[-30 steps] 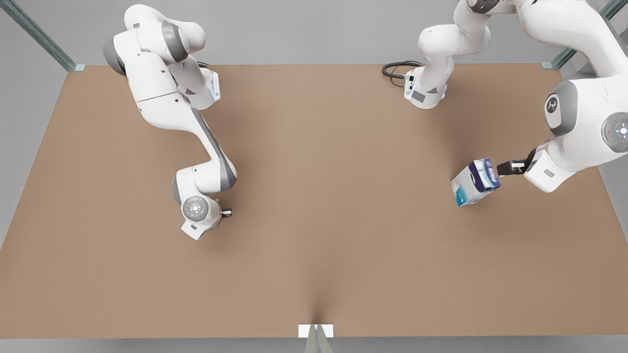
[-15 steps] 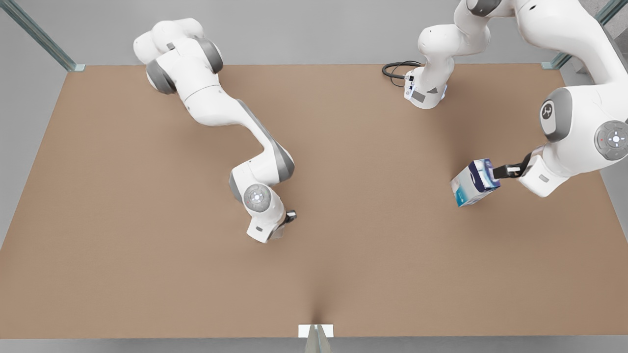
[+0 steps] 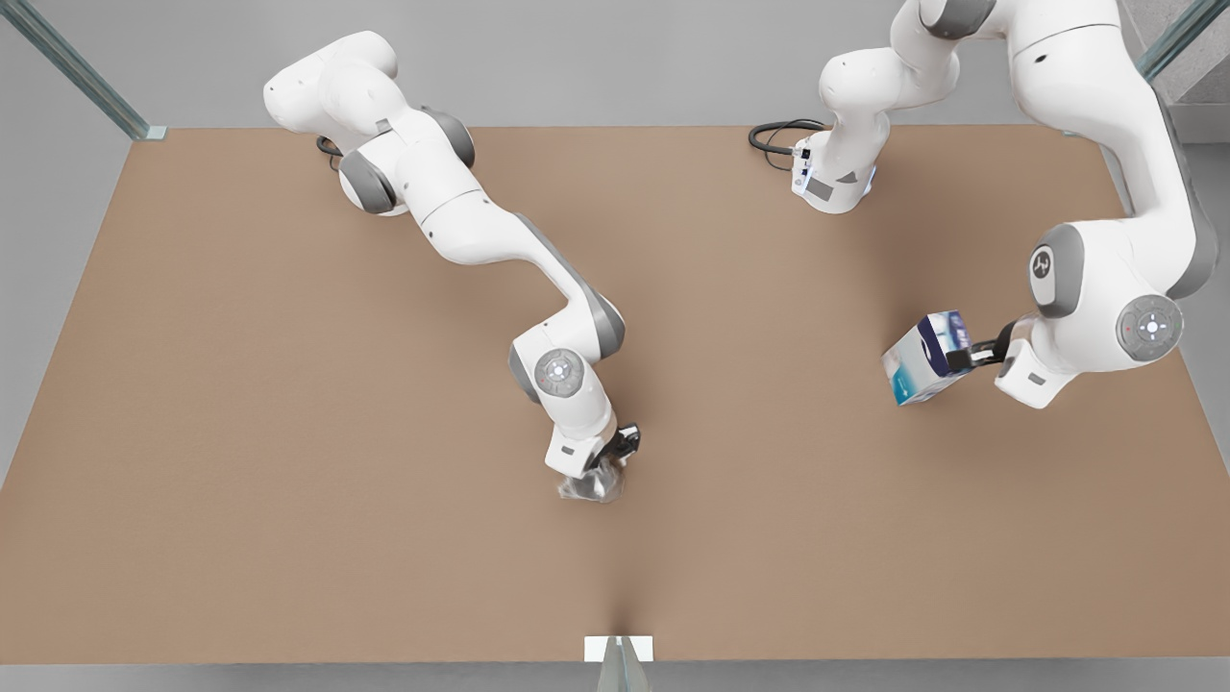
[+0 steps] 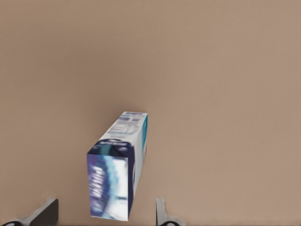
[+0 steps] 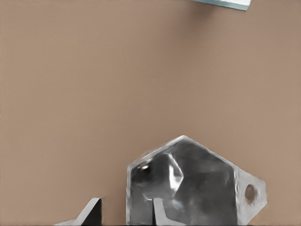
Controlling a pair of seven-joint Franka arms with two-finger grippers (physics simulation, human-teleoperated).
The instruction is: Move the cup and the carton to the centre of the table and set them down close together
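The white and blue carton rests on the brown table at the front view's right, turned at an angle. My left gripper is at its right-hand end, open. In the left wrist view the carton lies between the two fingertips, with a gap on each side. The faceted silvery cup is near the table's middle under my right gripper. In the right wrist view that gripper straddles the wall of the cup, one finger over the cup and one outside it.
A black cable loops beside the arm base at the table's far edge. A small white tab sits at the middle of the near edge. Metal frame posts stand at the far corners. Bare tabletop separates cup and carton.
My right arm has swung from the front view's left towards the table's middle, bringing the cup along. My left gripper has closed in on the carton's end; the carton has not moved.
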